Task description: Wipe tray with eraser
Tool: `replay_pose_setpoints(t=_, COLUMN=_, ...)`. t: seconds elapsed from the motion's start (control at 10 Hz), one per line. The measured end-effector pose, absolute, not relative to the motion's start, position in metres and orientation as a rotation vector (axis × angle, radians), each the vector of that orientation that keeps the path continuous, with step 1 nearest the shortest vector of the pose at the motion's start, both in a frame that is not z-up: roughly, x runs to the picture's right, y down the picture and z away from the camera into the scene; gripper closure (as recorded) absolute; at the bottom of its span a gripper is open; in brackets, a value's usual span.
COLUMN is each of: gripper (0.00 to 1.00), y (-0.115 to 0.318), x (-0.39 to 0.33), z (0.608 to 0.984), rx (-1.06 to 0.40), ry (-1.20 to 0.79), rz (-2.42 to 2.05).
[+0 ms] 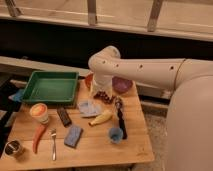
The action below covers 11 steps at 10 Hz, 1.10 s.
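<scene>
While the eraser (63, 116) lies on the wooden table (100, 147) just in front of the tray (50, 87), between an orange cup (39, 112) and a blue cloth (89, 107), the gripper (101, 92) hangs off to its right, past the tray's right edge. It's spread part open, not clamped.

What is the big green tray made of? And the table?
The tray looks like plastic: one even green, smooth, with a moulded rim. The table looks like wood: pale yellow-brown and matte, though it might be laminate. The gripper hangs over the table's far edge, right of the tray.
</scene>
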State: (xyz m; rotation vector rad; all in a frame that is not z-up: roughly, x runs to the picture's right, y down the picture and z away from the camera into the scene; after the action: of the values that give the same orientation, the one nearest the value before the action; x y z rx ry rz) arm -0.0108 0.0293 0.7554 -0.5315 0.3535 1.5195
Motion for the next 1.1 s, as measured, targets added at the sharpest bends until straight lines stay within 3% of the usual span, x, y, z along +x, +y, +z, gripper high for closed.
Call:
replay_pose_setpoints(t=0.5, gripper=0.32, y=0.038, x=-0.01, z=0.77, rx=-0.569, ry=0.35, rz=1.499)
replay_pose_setpoints(t=1.1, gripper=0.32, y=0.043, x=-0.108, z=0.81, rx=-0.699, ry=0.269, rz=1.361)
